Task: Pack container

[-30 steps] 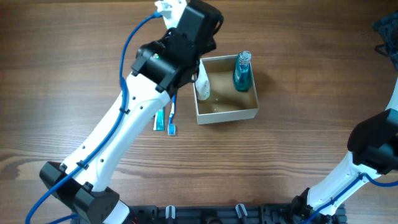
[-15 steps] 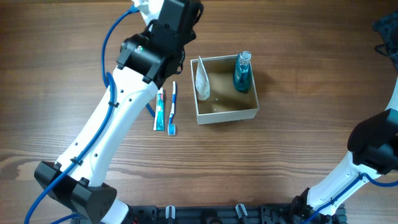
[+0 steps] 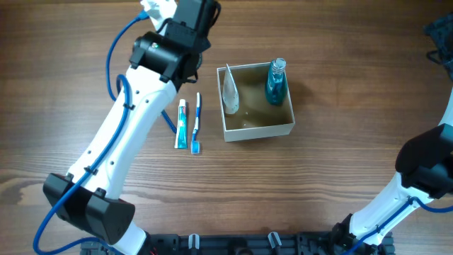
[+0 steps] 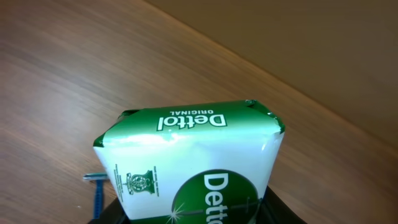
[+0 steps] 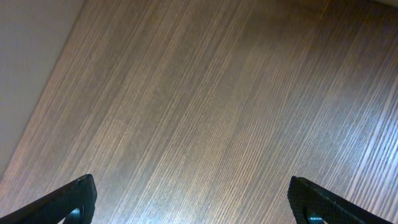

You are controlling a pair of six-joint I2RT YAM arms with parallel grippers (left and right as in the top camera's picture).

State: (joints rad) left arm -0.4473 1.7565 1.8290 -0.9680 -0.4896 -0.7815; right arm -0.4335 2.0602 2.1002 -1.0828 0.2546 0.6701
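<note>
**Overhead:** container [image 3: 258,132] mid-counter [image 3: 340,184], holding a teal bottle [image 3: 276,83] and a white pouch [image 3: 230,95]. Toothpaste [image 3: 182,126] and toothbrush [image 3: 197,122] lie near its left wall. The left arm is nearer; the container lies right of its wrist, toward the base.

**Left wrist:** left claw [image 4: 191,216] clamps a soap bar [image 4: 193,155], long axis across the jaws.

**Right wrist:** right claw [image 5: 199,208] wide, empty.

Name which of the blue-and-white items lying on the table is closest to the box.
The thin toothbrush: it lies between the wider tube and the left wall of the container.
</note>
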